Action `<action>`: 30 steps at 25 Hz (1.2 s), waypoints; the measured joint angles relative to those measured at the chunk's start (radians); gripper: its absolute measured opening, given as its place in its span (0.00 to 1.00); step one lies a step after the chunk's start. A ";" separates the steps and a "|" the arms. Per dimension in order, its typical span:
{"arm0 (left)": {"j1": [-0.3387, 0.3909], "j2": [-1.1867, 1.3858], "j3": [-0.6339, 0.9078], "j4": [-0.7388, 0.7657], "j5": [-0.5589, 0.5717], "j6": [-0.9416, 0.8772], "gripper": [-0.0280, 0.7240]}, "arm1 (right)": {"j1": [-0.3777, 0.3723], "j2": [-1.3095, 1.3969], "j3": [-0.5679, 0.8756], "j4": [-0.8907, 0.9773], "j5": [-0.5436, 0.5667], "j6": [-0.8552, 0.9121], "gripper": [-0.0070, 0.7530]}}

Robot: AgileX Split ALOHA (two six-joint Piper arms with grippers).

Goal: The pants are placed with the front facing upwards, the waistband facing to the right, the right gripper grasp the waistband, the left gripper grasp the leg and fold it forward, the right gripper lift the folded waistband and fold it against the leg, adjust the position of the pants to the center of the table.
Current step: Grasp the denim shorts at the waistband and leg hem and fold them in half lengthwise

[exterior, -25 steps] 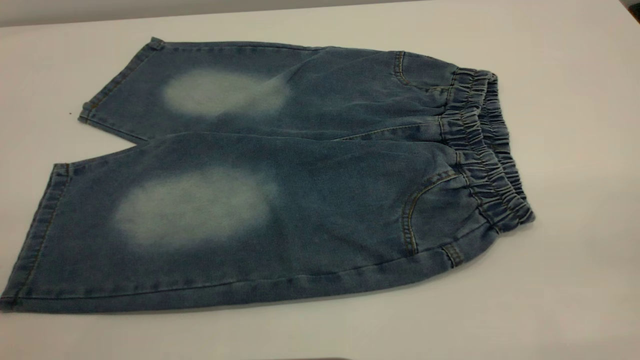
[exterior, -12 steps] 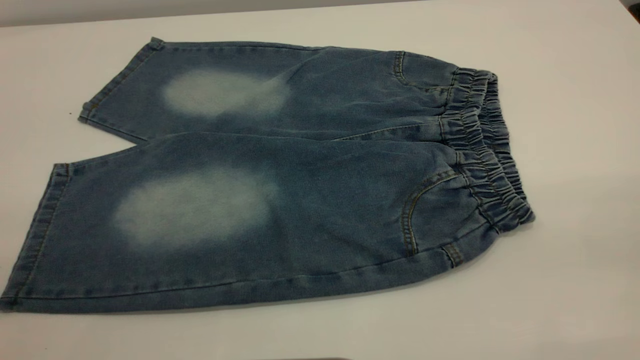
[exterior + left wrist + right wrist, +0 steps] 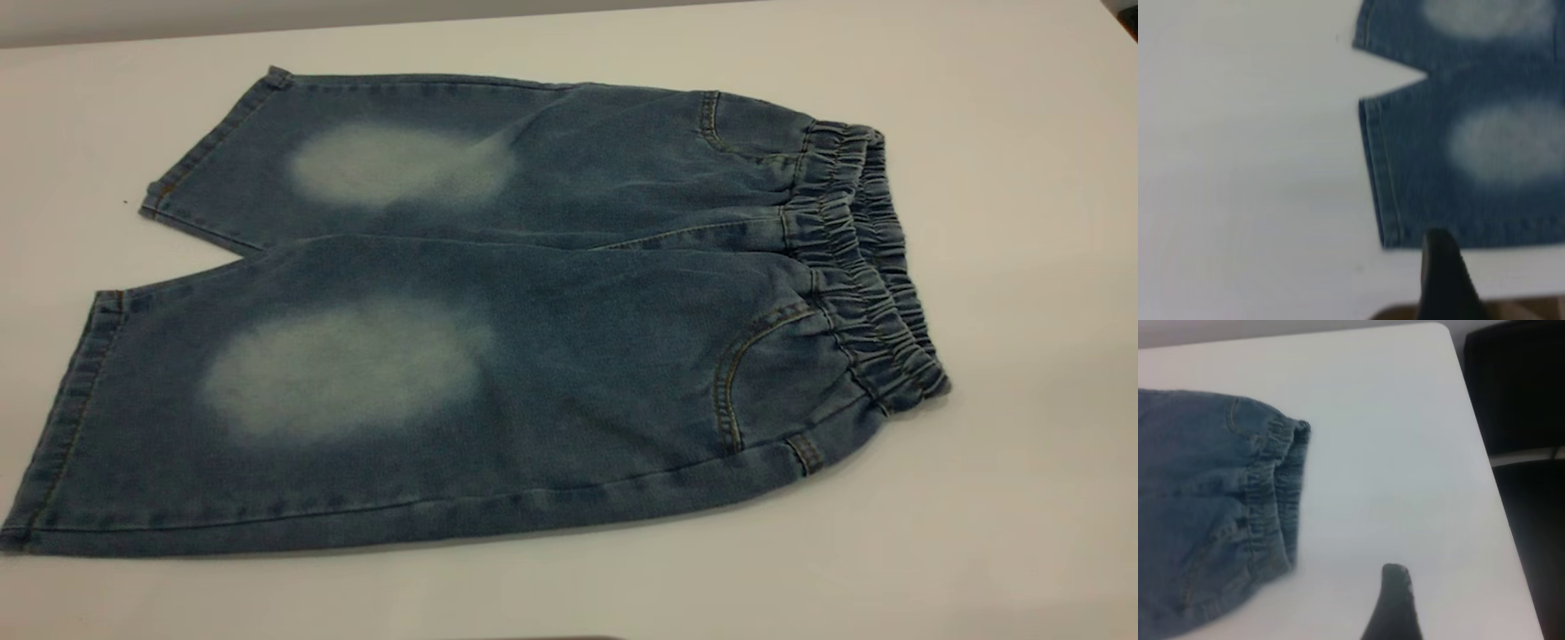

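Note:
The blue denim pants (image 3: 498,311) lie flat and front up on the white table (image 3: 1022,498), with a whitish faded oval on each leg. The gathered waistband (image 3: 867,258) points right and the leg hems point left. Neither gripper appears in the exterior view. In the left wrist view only a black part of my left gripper (image 3: 1441,273) shows, hanging above the table just off the near leg's hem (image 3: 1381,180). In the right wrist view a black part of my right gripper (image 3: 1395,603) hovers over bare table, apart from the waistband (image 3: 1281,487).
The table's right edge (image 3: 1501,500) runs close to the right gripper, with dark floor and furniture beyond it. Bare tabletop surrounds the pants on all sides, widest to the left of the leg hems.

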 joint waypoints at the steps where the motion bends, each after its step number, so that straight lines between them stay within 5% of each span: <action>1: 0.000 0.055 -0.011 -0.007 -0.036 -0.005 0.54 | 0.000 0.041 -0.010 0.008 -0.022 0.000 0.70; 7: 0.000 0.383 -0.104 -0.099 -0.237 0.001 0.54 | 0.000 0.343 -0.022 0.191 -0.129 -0.074 0.77; 13: 0.000 0.664 -0.204 -0.291 -0.309 0.066 0.54 | 0.000 0.587 -0.022 0.483 -0.184 -0.293 0.78; 23: 0.000 0.875 -0.220 -0.593 -0.538 0.407 0.54 | 0.003 0.850 -0.022 0.788 -0.162 -0.538 0.78; 30: 0.000 0.903 -0.220 -0.722 -0.594 0.561 0.54 | 0.159 1.054 -0.022 0.841 -0.304 -0.574 0.78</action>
